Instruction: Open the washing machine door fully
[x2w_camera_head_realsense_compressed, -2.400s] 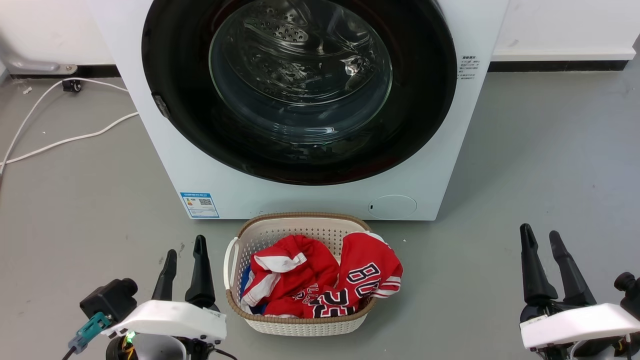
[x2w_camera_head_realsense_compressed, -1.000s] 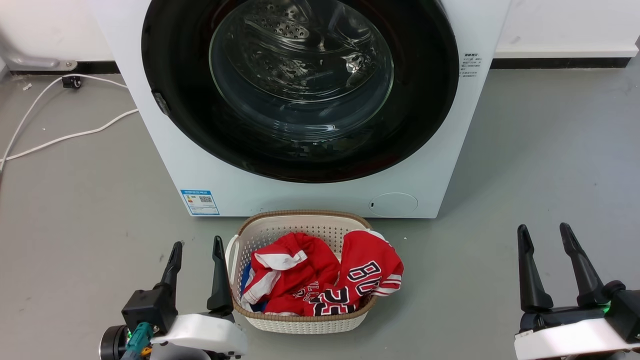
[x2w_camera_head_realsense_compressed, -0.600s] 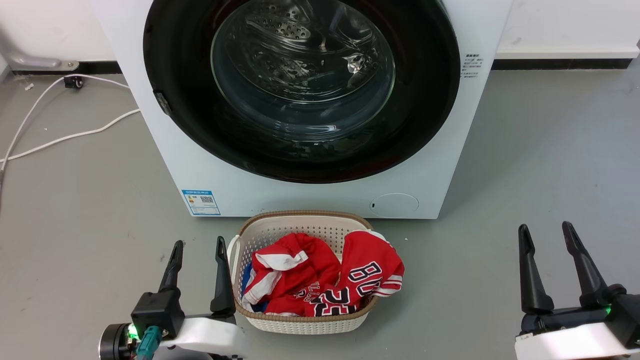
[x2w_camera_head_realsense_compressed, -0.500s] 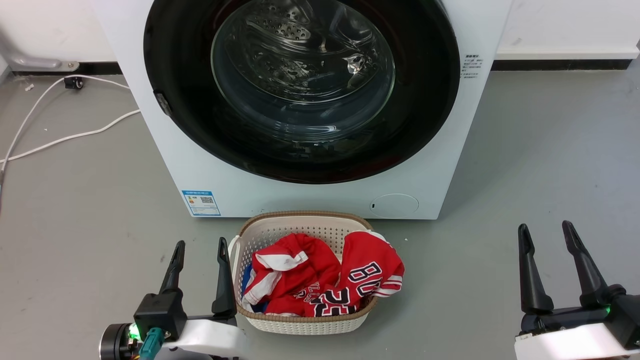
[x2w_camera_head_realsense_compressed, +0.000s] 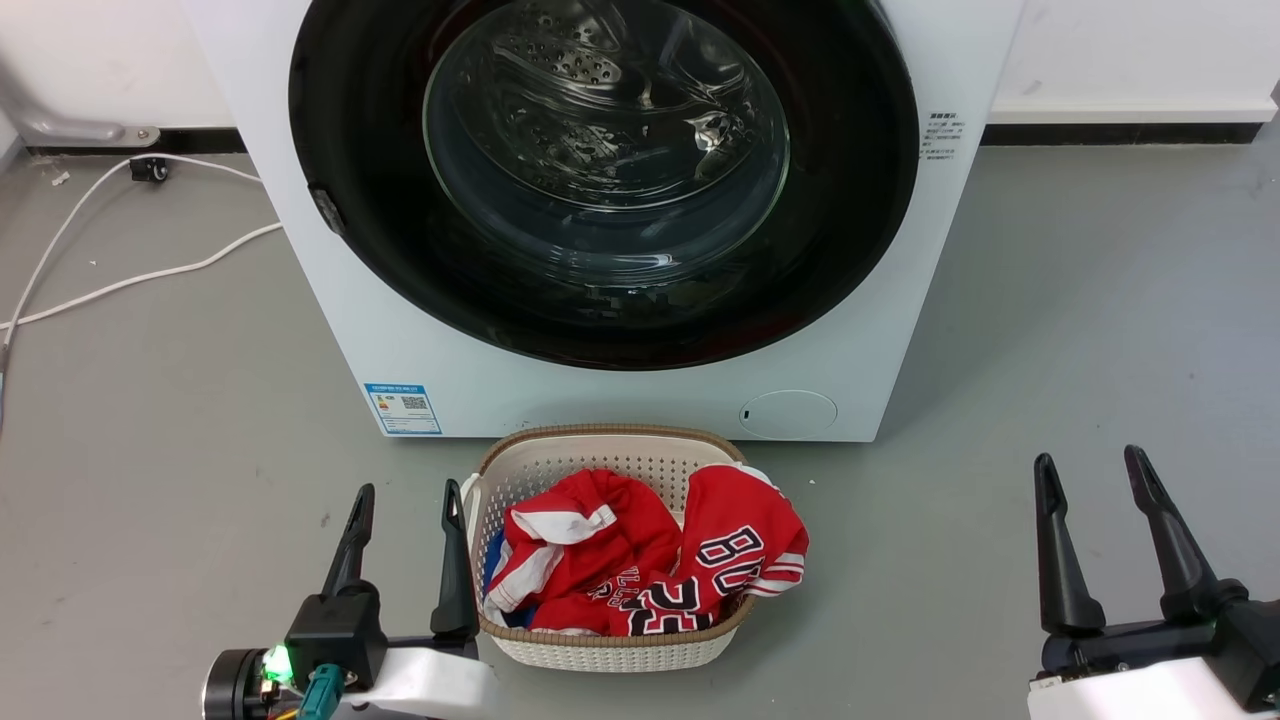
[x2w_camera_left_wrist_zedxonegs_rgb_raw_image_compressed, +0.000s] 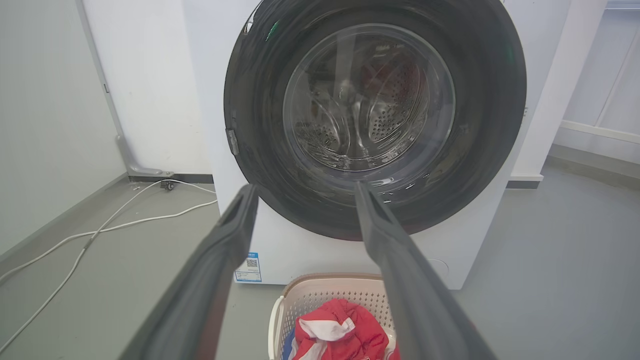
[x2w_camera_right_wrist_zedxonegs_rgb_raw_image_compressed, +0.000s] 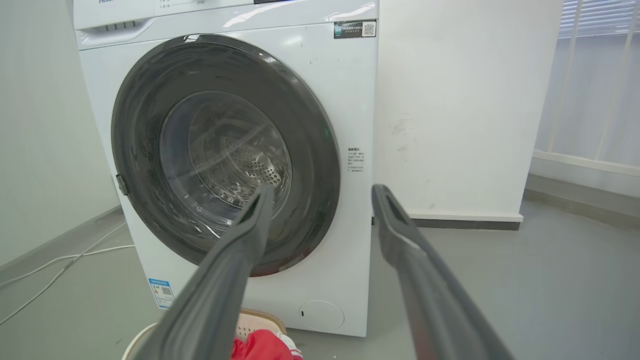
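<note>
The white washing machine stands ahead of me. Its round glossy black door, with a clear glass bowl at its centre, lies flat against the machine's front, with a small latch tab on its left rim. My left gripper is open at the lower left, just left of the basket and well short of the door. At the lower right my right gripper is open too, far from the machine.
A cream laundry basket with red jerseys sits on the grey floor right before the machine. White cables trail over the floor at the left. A white wall stands behind, and open floor lies to the right.
My left gripper has turned and shifted right toward the basket. The right gripper has also turned a little. The door has not moved.
</note>
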